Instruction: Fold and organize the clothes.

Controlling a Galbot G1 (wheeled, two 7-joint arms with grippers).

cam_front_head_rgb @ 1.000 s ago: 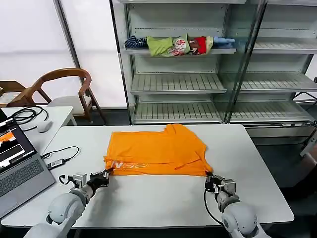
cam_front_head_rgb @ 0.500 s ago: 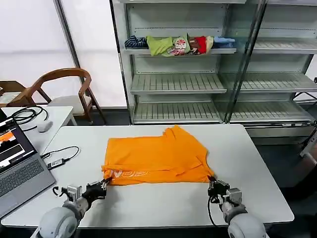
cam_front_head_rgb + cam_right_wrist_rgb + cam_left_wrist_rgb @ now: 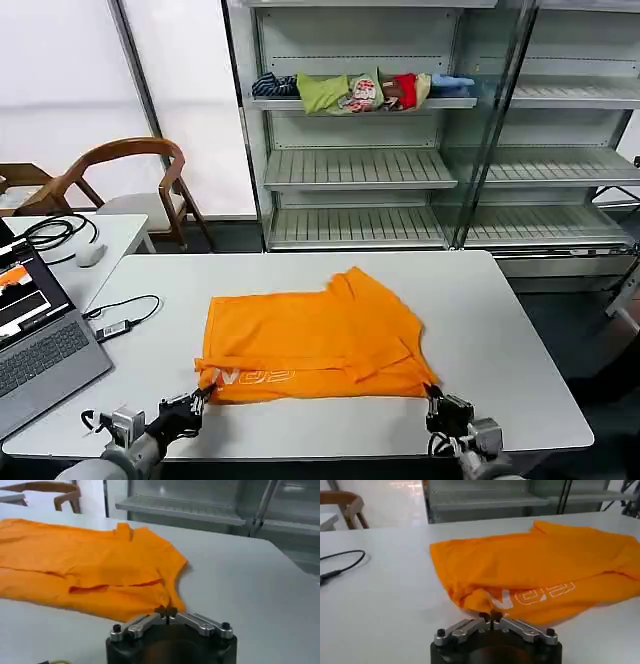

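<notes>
Both arms are cut off by the lower edge of the head frame. The left hand [image 3: 196, 400] sits at lower left, the right hand [image 3: 434, 398] at lower right. Each meets a near corner of the orange T-shirt [image 3: 315, 338].

T-shirt: thin fabric, folded over on itself, lying at centre frame on the white tabletop [image 3: 500, 330]. Soft creases run across it and a sleeve bulges toward the upper right. The folded layers hide most of the print.

Lettering: white, along the near hem at lower left of the shirt. Only part of it shows, upside down from the head camera, and it cannot be read as a word. In the left wrist view the T-shirt [image 3: 540, 570] shows partial white characters just above the fingertips [image 3: 484, 616], the rest tucked under the fold.

Left hand [image 3: 490, 616]: fingers pressed together, pinching the rumpled near corner. Right hand [image 3: 165, 611]: fingers likewise pressed together on the hem corner of the T-shirt [image 3: 90, 565], below a slit-like gap between layers.

Surroundings: laptop [image 3: 35, 340], cut off at left edge, screen text too small to read. Black cable [image 3: 125, 318] beside it. Metal shelf unit [image 3: 360, 170] behind, with bundled clothes [image 3: 360, 90] in a row at top centre. Wooden chair [image 3: 120, 185] at upper left.
</notes>
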